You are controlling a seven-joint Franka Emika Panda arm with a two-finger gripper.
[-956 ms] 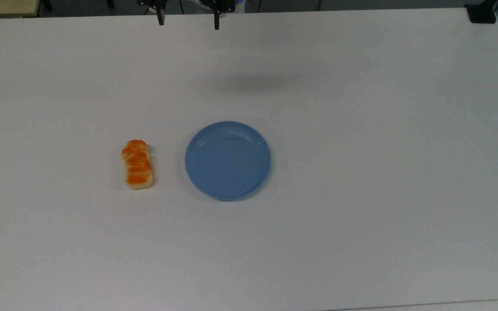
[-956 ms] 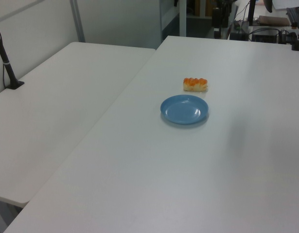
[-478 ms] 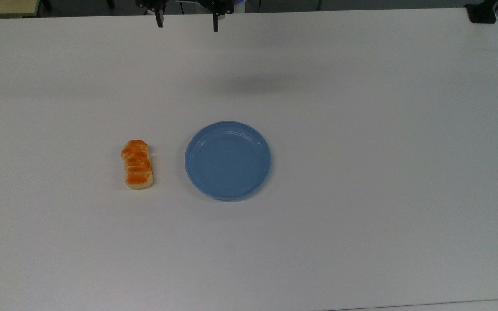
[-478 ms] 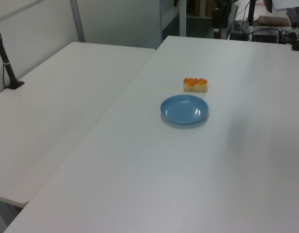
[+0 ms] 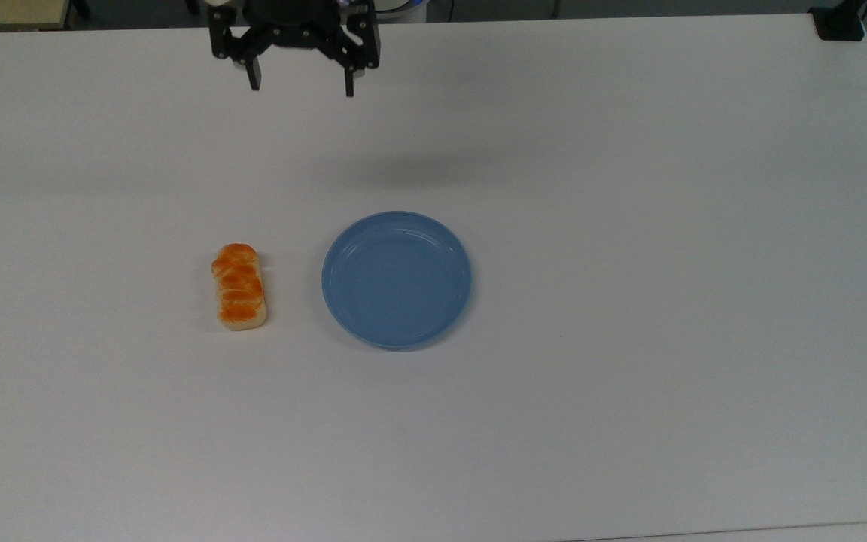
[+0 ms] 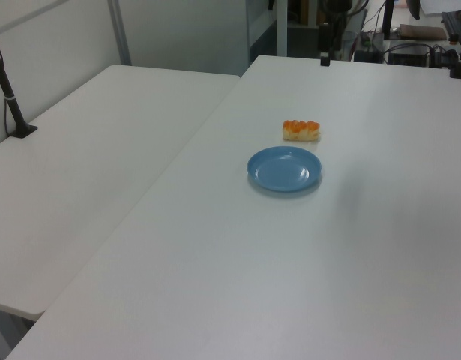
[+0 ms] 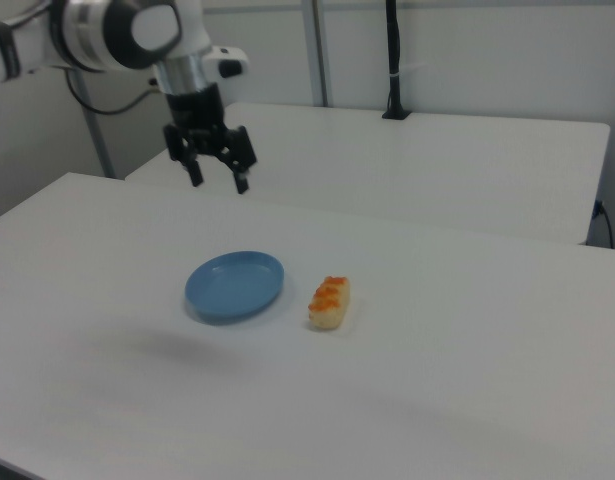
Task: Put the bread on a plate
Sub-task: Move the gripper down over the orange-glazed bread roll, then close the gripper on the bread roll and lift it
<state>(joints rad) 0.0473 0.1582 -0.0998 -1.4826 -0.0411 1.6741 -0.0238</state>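
Note:
The bread [image 5: 238, 286], a short loaf with an orange-brown segmented top and pale sides, lies flat on the white table [image 5: 629, 226]. Just to the top view's right of it sits the empty light-blue plate [image 5: 396, 279], a small gap apart. Both also appear in the left view, bread [image 6: 301, 130] behind plate [image 6: 284, 169], and in the right view, bread [image 7: 329, 302] beside plate [image 7: 234, 284]. My gripper [image 5: 300, 84] hangs open and empty high above the table's far side, well away from both; in the right view the gripper [image 7: 219, 182] points downward.
A second white table [image 6: 88, 165] adjoins on the left view's left, with a black post [image 6: 7, 94] standing on it. A black clamp [image 5: 838, 22] sits at the top view's far right corner. Cables and equipment [image 6: 417, 45] crowd the far end.
My gripper has come further into the top view, moving toward the near side and slightly to the top view's left. Bread and plate have not moved.

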